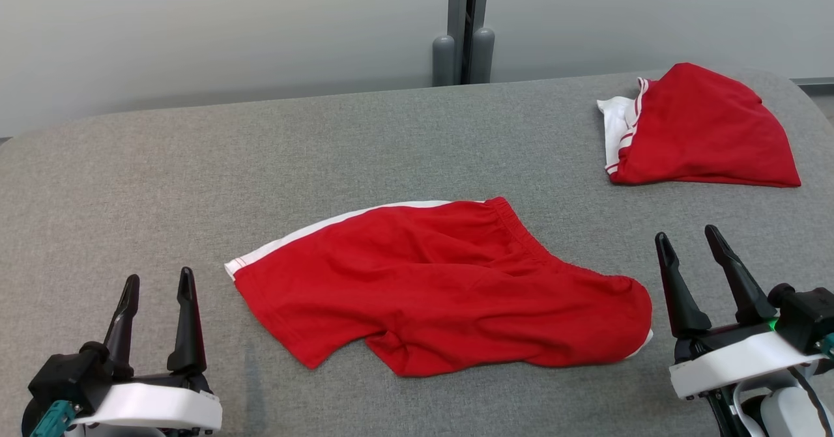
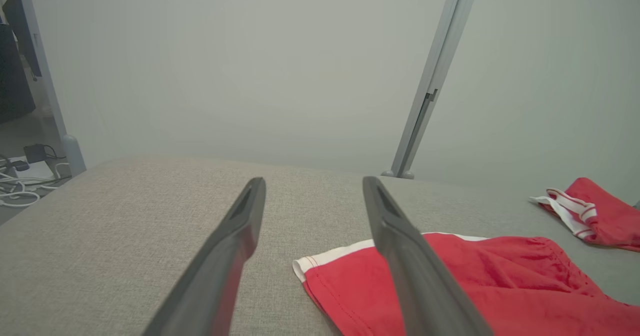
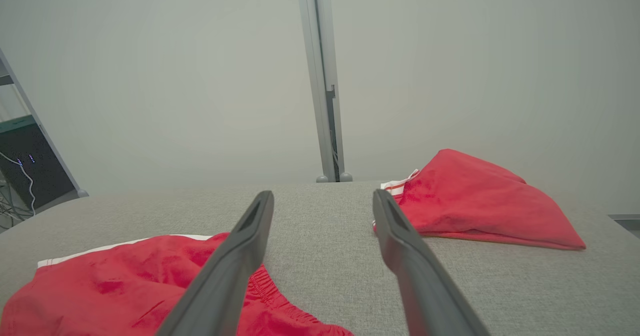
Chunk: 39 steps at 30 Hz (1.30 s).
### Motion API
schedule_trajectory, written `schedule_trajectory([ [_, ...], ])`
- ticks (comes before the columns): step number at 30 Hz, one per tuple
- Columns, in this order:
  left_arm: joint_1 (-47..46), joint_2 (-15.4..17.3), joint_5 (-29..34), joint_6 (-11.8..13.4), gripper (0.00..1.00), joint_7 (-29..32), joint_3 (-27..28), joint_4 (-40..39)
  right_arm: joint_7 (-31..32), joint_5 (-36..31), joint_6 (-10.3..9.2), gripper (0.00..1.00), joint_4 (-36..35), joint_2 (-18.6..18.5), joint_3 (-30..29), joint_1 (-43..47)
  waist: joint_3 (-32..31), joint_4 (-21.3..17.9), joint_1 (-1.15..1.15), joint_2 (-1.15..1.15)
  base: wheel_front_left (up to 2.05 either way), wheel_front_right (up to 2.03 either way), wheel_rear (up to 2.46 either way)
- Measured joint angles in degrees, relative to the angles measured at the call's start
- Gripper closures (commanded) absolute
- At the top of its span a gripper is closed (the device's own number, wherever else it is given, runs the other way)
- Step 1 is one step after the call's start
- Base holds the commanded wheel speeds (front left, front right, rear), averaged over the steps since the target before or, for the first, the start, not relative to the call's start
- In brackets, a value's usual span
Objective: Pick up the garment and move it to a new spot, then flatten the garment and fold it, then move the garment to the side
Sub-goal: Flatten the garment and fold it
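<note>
Both grippers are spread wide with nothing in them, left gripper point(image 1: 159, 279) at the near left and right gripper point(image 1: 686, 235) at the near right. Between them, the red shorts point(image 1: 443, 281) lie rumpled mid-surface, white stripe along the far edge. My guess is the arms flank them so each can grab an end. Another red garment point(image 1: 704, 131) sits bunched well apart, far right on the grey padded table point(image 1: 195, 150).

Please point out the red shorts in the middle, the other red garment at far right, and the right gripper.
red shorts point(image 1: 443, 281), head view, middle of the red cloth.
other red garment point(image 1: 704, 131), head view, middle of its red top layer.
right gripper point(image 1: 686, 234), head view, midway between its two fingertips.
</note>
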Motion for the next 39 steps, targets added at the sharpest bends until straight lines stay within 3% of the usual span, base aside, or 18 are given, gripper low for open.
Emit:
schedule_trajectory([
  [16, -1.31, -2.72, 2.91, -4.16, 0.00, 0.00, 2.98, 3.67, 0.00, 0.68, 0.00, 0.00, 0.58, -0.19, 0.89, -0.80, 0.51, -0.06, 0.00, 0.00, 0.00, 0.00, 0.00],
  [39, -2.30, -4.21, 4.11, -6.05, 0.00, 0.00, 4.26, 6.69, 0.00, 1.09, 0.00, 0.00, 1.46, -0.44, 1.37, -1.22, 0.15, 0.30, 0.00, 0.00, 0.00, 0.00, 0.00],
])
